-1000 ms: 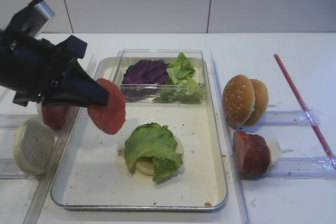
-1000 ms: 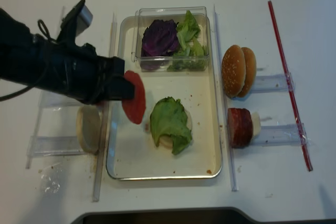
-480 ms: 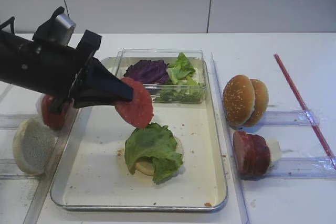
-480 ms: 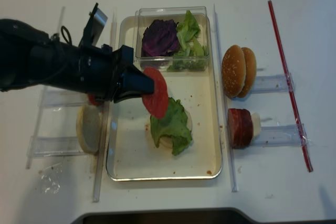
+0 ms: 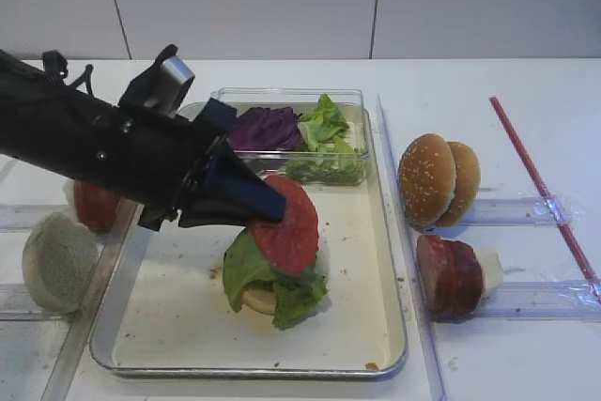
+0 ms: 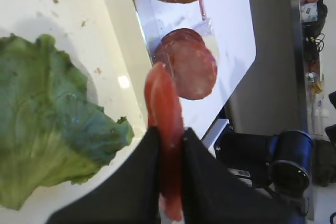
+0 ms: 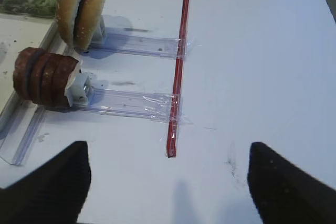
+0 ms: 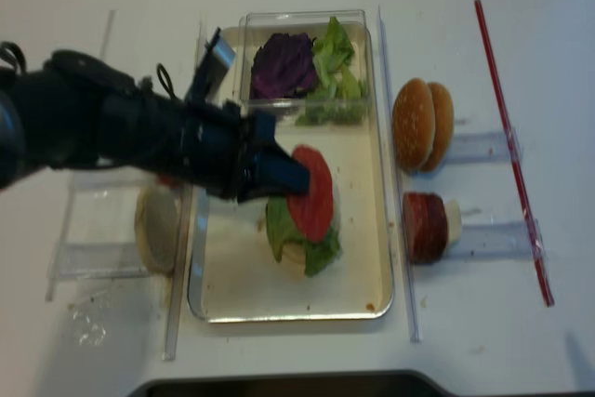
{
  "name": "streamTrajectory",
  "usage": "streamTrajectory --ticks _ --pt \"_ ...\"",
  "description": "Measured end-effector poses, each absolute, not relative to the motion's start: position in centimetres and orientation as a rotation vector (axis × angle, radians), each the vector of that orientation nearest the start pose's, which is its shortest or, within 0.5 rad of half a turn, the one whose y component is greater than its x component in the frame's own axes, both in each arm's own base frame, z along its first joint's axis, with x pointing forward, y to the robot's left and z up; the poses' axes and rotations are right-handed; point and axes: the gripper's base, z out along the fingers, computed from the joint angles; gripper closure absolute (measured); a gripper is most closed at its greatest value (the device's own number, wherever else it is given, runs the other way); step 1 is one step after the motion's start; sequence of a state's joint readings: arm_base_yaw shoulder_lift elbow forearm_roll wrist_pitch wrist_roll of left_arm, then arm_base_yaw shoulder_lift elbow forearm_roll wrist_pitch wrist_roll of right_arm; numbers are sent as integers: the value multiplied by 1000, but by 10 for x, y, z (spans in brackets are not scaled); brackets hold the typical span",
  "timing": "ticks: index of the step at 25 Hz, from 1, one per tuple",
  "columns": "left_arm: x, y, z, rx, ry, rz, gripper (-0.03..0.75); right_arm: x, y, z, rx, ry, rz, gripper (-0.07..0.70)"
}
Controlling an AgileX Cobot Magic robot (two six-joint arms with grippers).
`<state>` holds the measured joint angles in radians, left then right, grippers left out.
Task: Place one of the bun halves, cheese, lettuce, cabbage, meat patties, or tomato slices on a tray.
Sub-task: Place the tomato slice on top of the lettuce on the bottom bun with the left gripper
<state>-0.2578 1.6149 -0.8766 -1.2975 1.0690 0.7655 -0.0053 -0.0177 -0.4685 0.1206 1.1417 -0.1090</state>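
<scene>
Tomato slice (image 5: 286, 223): one red disc, pinched edge-on between the left jaws (image 6: 169, 148), which are closed tight on its rim; the disc stands tilted, hanging in front of the jaw tips.
Lettuce leaf (image 5: 246, 269): ruffled green, directly beneath the held slice, lying on a pale bun half (image 5: 257, 300); whether slice and leaf touch cannot be told.
Tray (image 5: 169, 326): silver, cream floor, under the left jaws, carrying bun, leaf and a clear plastic box (image 5: 352, 115).
Box contents: purple cabbage (image 5: 266, 127) and more lettuce (image 5: 324, 121), beyond the jaw tips.
Remaining tomato slices (image 5: 94, 206): behind the left jaws, beside the tray, partly hidden by the arm.
White-faced bun half (image 5: 56, 262): near those slices, on the surface.
Sesame bun halves (image 5: 437, 178): standing on edge, well apart from the left jaws, past the tray's far rim.
Meat patties (image 5: 448, 275): stacked on edge, just beside the buns.
Right jaws (image 7: 168, 182): spread wide, holding nothing, over bare surface, near a red straw (image 7: 178, 61).
</scene>
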Motion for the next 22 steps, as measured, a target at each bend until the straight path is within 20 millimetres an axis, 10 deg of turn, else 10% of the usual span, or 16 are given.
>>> streamTrajectory --ticks 22 --pt "271 -146 196 289 2608 -1388 669 -8 10 263 -121 2130 80 15"
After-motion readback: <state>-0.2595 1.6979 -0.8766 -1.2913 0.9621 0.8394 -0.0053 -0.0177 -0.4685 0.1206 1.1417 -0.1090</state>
